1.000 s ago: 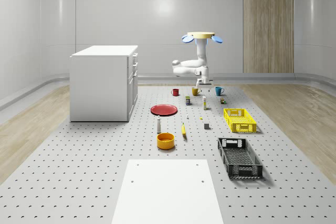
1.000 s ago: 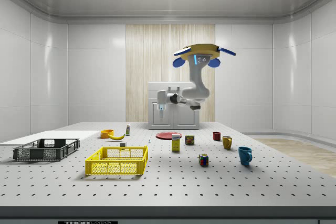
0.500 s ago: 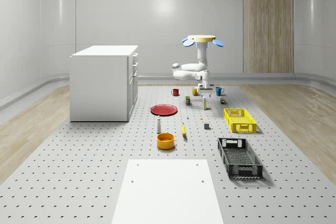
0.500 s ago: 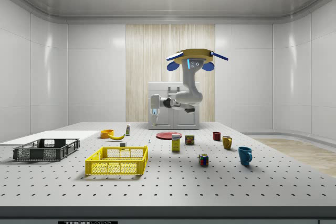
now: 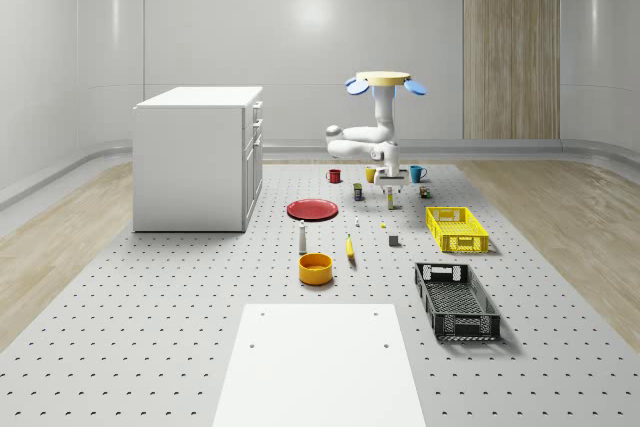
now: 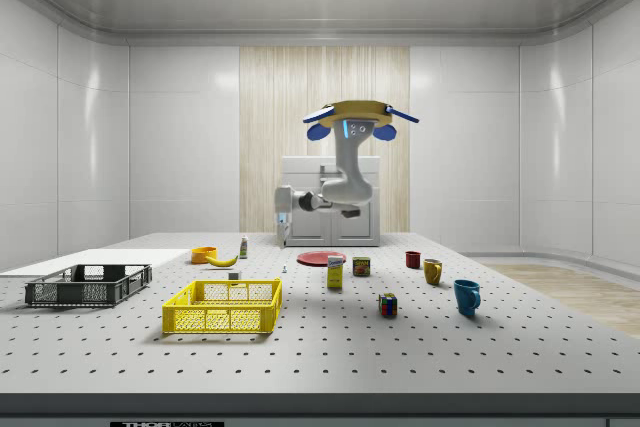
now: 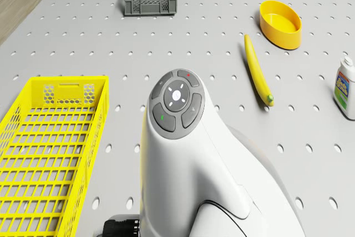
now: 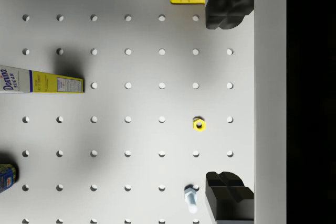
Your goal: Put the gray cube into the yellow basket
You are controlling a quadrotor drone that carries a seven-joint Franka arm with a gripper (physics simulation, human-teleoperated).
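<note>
Pegboard table (image 5: pixel 150 327); drone (image 5: pixel 385 80) hovering above

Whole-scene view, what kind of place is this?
Probably a simulated robotics test room: a big perforated table laid out with small items, a white cabinet, smooth panelled walls, and the drone hovering above the table's far end.

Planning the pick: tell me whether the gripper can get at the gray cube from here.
Probably not yet. The open gripper hangs above the table near the sugar box, while the gray cube sits apart, beside the yellow basket. Nothing blocks it.
</note>
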